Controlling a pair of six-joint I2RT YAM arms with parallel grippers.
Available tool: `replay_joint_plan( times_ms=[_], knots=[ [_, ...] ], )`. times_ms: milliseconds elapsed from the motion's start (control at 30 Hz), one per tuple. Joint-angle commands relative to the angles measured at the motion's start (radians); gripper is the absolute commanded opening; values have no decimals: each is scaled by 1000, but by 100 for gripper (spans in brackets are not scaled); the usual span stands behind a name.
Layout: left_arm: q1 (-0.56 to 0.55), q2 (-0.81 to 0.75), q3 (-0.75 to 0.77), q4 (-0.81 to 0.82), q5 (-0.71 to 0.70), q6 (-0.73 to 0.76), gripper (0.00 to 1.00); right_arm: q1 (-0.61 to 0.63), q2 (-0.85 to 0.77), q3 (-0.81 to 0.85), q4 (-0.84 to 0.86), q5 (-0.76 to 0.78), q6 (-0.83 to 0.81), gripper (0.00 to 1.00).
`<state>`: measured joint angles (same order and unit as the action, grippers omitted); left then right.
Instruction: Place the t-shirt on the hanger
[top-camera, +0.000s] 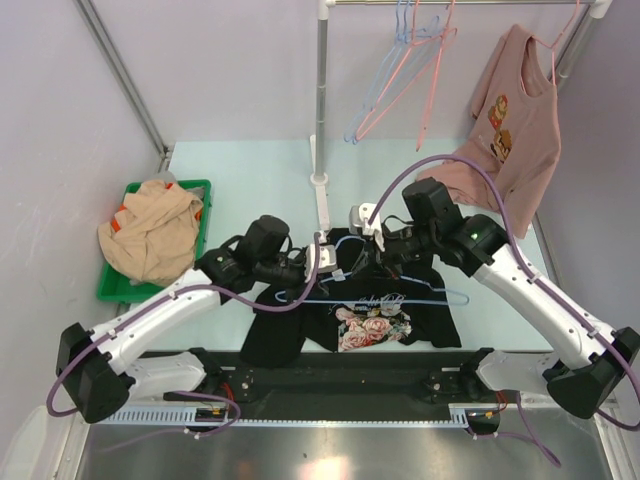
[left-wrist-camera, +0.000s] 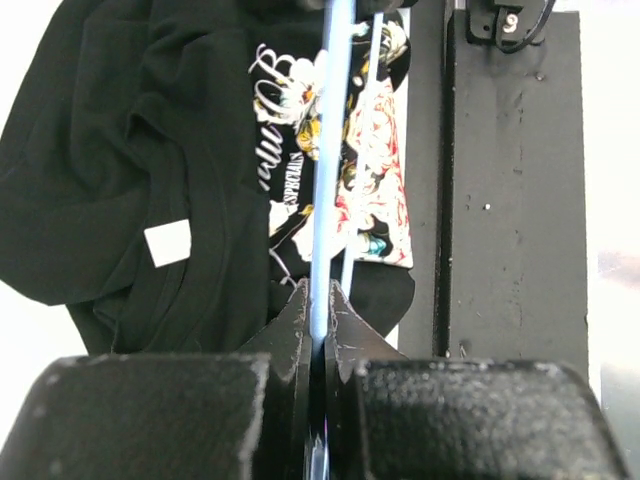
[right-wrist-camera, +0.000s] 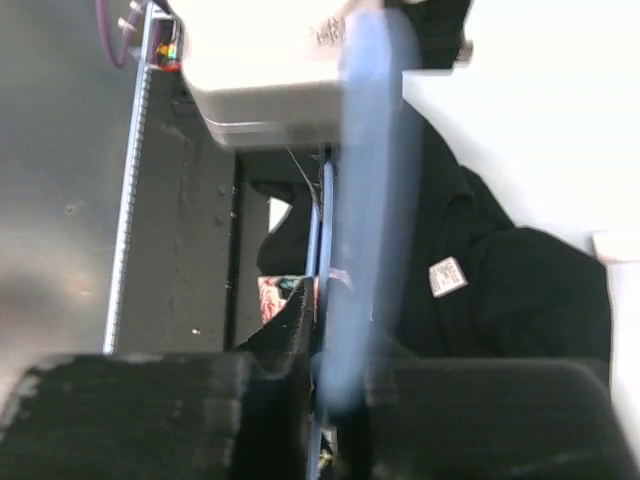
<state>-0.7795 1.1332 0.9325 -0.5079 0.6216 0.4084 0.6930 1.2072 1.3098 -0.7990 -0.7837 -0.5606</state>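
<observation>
Top cam: fixed high at near edge, looks down & fwd over whole table (top-camera: 250, 170), wide, not close. Left wrist cam: just behind left claw (left-wrist-camera: 318, 290), v. close, faces right along hanger (left-wrist-camera: 327, 200), over t-shirt (left-wrist-camera: 120, 150). Right wrist cam: just behind right claw (right-wrist-camera: 340, 330), v. close, faces left, wire blurred. All 3 share hanger & t-shirt.

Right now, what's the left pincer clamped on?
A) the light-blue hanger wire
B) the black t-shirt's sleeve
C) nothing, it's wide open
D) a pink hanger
A: in the left wrist view the left pincer is shut on the thin light-blue wire of the hanger, which runs out from between its fingers over the black t-shirt.
</observation>
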Motion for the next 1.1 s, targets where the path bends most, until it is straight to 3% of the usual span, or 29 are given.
replay_joint_plan(
  times_ms=[0, 33, 67, 133, 233, 433, 700, 900, 1067],
  knots=[
    [60, 3, 40, 31, 63, -49, 5, 5, -6, 42, -52, 47, -56, 0],
    [68, 7, 39, 29, 56, -39, 15, -1, -9, 43, -58, 63, -65, 0],
    [75, 8, 35, 31, 56, -30, 35, -22, -11, 42, -69, 69, -71, 0],
    [132, 7, 26, 34, 62, -8, 50, -65, -17, 43, -83, 75, -102, 0],
    [224, 31, 15, 23, 61, 100, 56, -174, -21, 43, -117, 52, -154, 0],
    [279, 187, 31, -72, -13, 380, 57, -305, 3, 43, -163, 28, -268, 0],
    [279, 367, 86, 3, -31, 429, 58, -346, 69, 49, -164, 6, -325, 0],
    [279, 430, 95, 12, -31, 480, 47, -357, 123, 49, -146, -20, -340, 0],
    [278, 427, 78, 23, -40, 510, 26, -356, 160, 51, -157, -45, -369, 0]
  ],
)
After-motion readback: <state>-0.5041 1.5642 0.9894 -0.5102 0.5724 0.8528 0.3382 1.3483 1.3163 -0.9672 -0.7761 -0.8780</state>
